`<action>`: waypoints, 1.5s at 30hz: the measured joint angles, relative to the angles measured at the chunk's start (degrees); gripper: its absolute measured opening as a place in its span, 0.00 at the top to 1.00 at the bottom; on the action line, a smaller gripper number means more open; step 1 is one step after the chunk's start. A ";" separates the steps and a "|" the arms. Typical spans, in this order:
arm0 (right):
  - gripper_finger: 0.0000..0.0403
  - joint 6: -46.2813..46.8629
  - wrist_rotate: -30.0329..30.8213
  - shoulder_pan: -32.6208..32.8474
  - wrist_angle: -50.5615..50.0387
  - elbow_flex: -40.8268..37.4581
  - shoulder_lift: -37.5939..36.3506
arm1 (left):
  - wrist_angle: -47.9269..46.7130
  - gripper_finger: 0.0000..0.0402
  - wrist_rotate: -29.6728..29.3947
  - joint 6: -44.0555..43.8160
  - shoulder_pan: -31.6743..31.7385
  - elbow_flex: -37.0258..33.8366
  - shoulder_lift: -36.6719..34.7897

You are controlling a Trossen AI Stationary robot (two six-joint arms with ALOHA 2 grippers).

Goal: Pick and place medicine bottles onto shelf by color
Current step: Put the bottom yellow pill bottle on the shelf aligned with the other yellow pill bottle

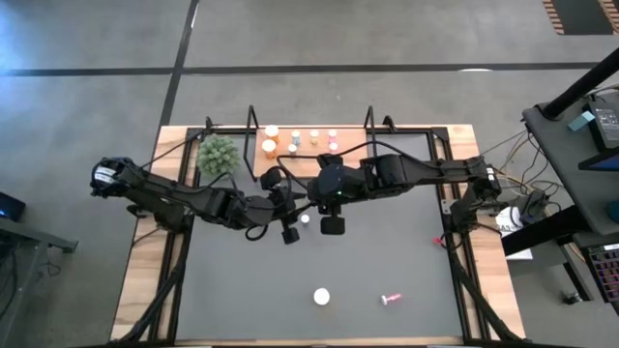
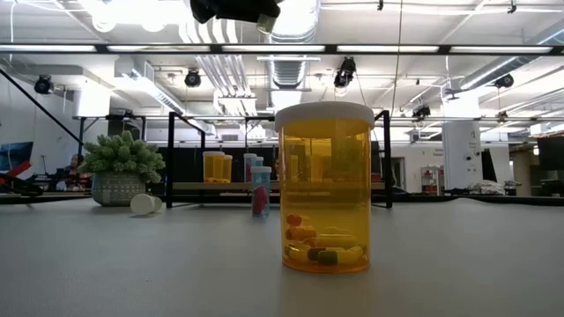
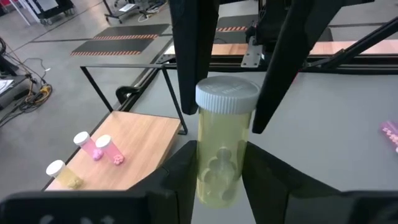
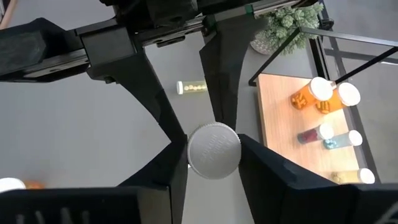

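Mid-table, the left gripper is clamped on the body of a pale yellow bottle; the right gripper closes on its cap, probably a handover. Left should release only once right holds firmly, before the shelf.

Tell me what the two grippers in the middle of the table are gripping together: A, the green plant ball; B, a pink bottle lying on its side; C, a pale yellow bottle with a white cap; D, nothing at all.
C: in the left wrist view the left gripper clamps the body of the pale yellow bottle, and in the right wrist view the right gripper pinches its white cap.
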 joint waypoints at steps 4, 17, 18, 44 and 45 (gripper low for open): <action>0.71 0.00 -0.02 0.00 -0.07 0.00 -0.04 | 0.55 0.70 -0.04 -0.09 0.02 0.00 0.00; 0.71 0.02 -0.02 -2.07 -6.30 0.15 -0.04 | 0.47 0.48 -0.04 -2.04 0.02 -0.16 0.00; 0.71 0.02 -0.02 -2.67 -6.81 0.11 -0.04 | 0.43 0.47 -0.04 -2.05 0.02 -0.20 0.00; 0.72 13.55 0.00 -22.71 0.91 -5.44 10.61 | -19.02 0.44 -10.39 -7.60 0.45 -2.80 -10.94; 0.72 13.39 0.04 -23.21 0.89 -4.88 11.41 | -20.17 0.44 -11.10 -7.56 0.55 -2.80 -11.42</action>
